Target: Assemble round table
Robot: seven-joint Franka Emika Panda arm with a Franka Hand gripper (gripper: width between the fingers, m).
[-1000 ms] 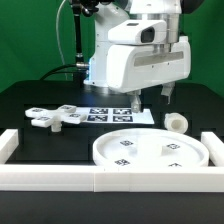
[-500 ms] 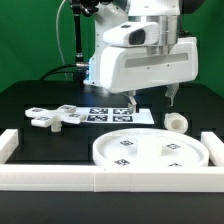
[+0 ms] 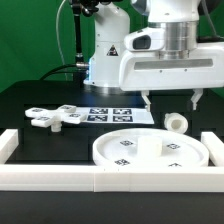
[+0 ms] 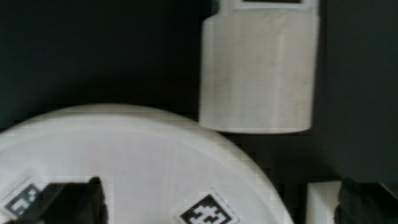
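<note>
**Fingers** [image 3: 147, 99]: two, spread wide, holding nothing. In the exterior view you see them hanging to either side of the post, their tips clear of it. The wrist view shows too little of them for you to judge the opening.

**Gripper** [image 3: 172, 102]: over the far edge of the disc, toward the exterior view's right.

**Post** [image 3: 176, 122]: short, white, lying on its side on the table just beyond the disc's rim, below the gap between the fingers. In the wrist view the post [image 4: 258, 75] appears as a pale block with a dark tag at one end, its near corner meeting the disc's rim.

**Disc** [image 3: 150, 150]: large, round, rimmed, lying flat with several tags on its face. The wrist view gives you only a curved part of the disc [image 4: 125, 160] with two tags, blurred.

**Foot** [image 3: 55, 117]: cross-shaped, raised off the table on its short stem, well away from the disc toward the exterior view's left. Exterior view only.

**Marker board** [image 3: 115, 113]: flat, beyond the disc, between foot and post. Exterior view only.

**Frame** [image 3: 60, 180]: white walls; the front wall runs just before the disc.

**Table** [image 3: 30, 100]: black.
</note>
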